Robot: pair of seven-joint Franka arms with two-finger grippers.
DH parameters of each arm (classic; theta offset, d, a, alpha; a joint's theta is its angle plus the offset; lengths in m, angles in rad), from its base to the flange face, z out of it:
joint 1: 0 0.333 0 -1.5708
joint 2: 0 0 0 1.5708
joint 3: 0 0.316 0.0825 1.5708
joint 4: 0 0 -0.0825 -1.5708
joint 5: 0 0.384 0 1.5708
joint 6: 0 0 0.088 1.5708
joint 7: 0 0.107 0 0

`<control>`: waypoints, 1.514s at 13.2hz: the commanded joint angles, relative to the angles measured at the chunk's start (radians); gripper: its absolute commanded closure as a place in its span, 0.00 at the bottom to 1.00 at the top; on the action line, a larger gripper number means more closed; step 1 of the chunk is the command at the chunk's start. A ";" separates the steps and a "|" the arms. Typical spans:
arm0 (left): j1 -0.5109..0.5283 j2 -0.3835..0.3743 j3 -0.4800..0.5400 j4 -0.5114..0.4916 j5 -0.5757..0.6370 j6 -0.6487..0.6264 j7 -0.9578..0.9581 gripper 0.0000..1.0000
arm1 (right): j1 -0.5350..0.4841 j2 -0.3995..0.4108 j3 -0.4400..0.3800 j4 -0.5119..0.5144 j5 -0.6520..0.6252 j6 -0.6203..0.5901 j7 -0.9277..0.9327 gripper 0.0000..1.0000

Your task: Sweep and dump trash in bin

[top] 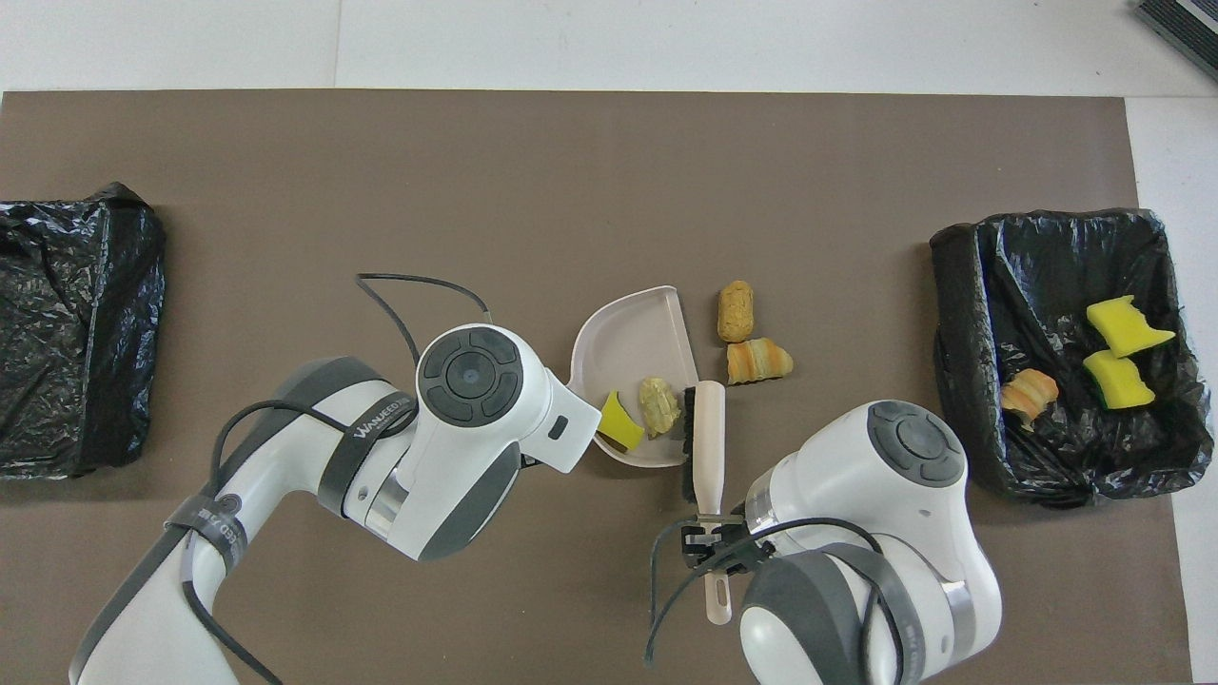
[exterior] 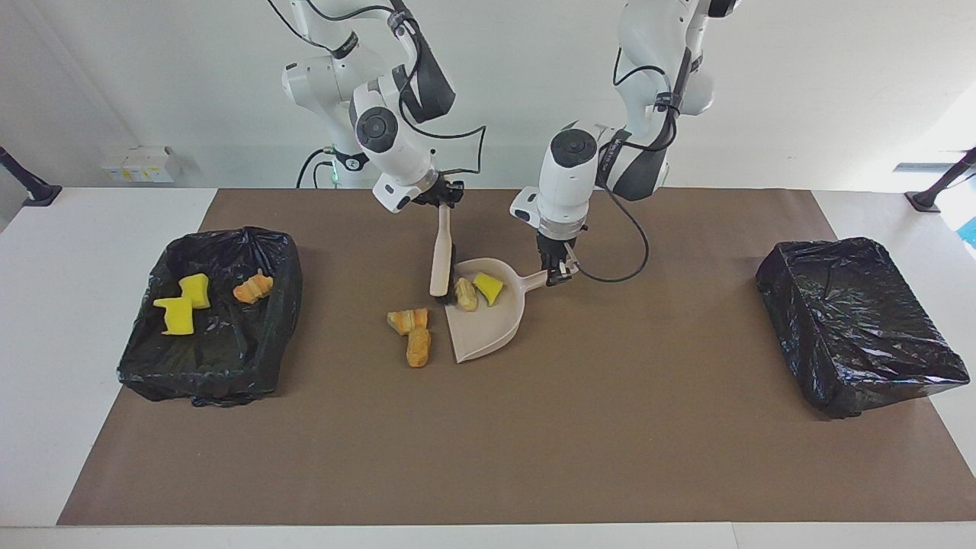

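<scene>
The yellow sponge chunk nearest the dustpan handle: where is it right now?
It lies inside the beige dustpan, at the handle end, with a tan lump beside it toward the brush. In the facing view the yellow chunk sits mid-table.

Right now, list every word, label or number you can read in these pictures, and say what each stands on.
"WANJEED..." on the dark band around the left arm, its end not legible.
Similar lettering on the band of the right arm: too blurred to read.
Labels on the white boxes by the wall: too small to read.
Nothing else carries text.
</scene>
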 commanded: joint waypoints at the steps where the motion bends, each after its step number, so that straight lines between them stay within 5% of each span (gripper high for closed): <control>1: -0.004 0.001 0.012 -0.030 0.007 0.076 -0.001 1.00 | 0.036 0.044 0.002 0.120 -0.038 -0.064 0.092 1.00; 6: 0.063 0.009 0.012 -0.016 -0.105 0.110 0.131 1.00 | 0.010 0.059 -0.002 0.188 -0.497 -0.168 0.009 1.00; 10: 0.077 0.007 0.017 0.009 -0.105 0.035 0.122 1.00 | -0.086 0.215 -0.001 0.345 -0.685 -0.165 -0.116 1.00; 13: 0.079 0.020 0.021 0.068 -0.101 -0.057 0.111 1.00 | -0.142 0.269 -0.001 0.367 -0.754 -0.123 -0.225 1.00; 20: 0.039 0.046 0.020 0.104 -0.005 -0.107 -0.007 1.00 | -0.133 0.271 0.001 0.312 -0.475 -0.056 -0.194 1.00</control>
